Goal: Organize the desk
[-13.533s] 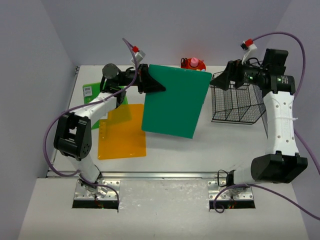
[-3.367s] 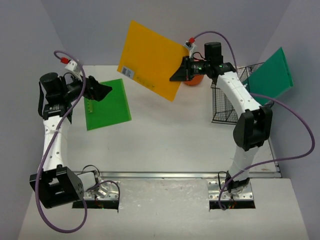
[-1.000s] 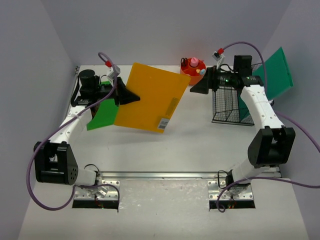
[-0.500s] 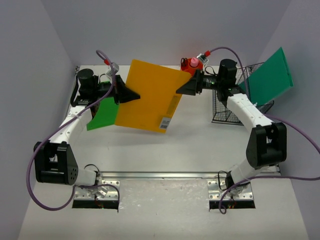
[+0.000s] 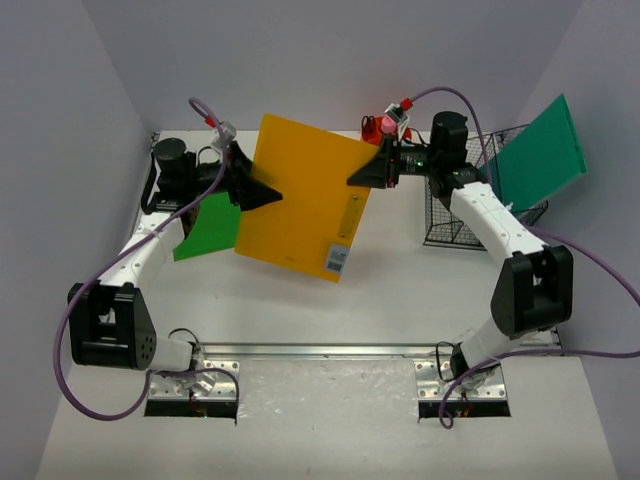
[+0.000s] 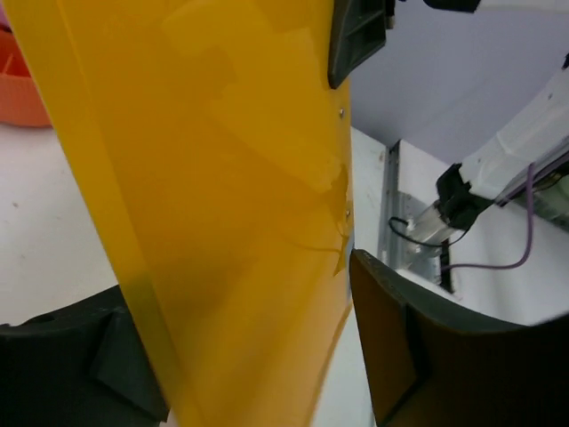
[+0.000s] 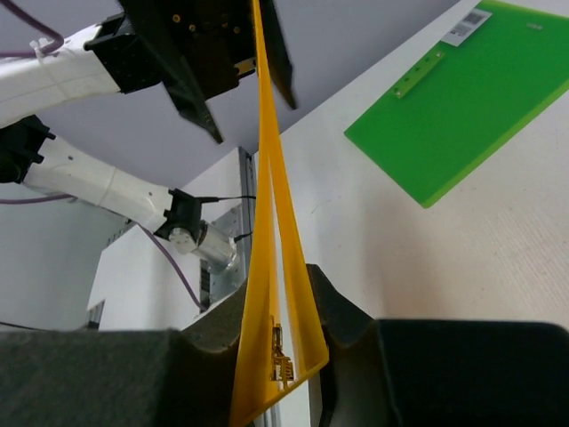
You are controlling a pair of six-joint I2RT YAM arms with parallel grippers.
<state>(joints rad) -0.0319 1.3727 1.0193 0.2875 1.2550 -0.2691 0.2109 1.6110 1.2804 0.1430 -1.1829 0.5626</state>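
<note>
An orange folder (image 5: pixel 300 195) hangs upright above the white desk (image 5: pixel 400 290), between my two arms. My right gripper (image 5: pixel 352 180) is shut on its right edge; in the right wrist view both pads press the folder (image 7: pixel 267 267) at the gripper (image 7: pixel 276 320). My left gripper (image 5: pixel 268 192) straddles the folder's left edge with its jaws open. In the left wrist view the folder (image 6: pixel 222 222) passes between the fingers of the left gripper (image 6: pixel 240 338), and a gap shows beside the right finger (image 6: pixel 391 338). A light green folder (image 5: pixel 208 225) lies flat on the desk at left.
A black wire basket (image 5: pixel 470 215) stands at the right with a dark green folder (image 5: pixel 540 155) leaning out of it. A red container with a pink top (image 5: pixel 385 127) sits at the back wall. A metal rail (image 5: pixel 320 350) runs along the desk's front edge.
My right gripper has moved left to the orange folder's right edge and shut on it. The left gripper's jaws have opened, and the folder sags slightly lower.
</note>
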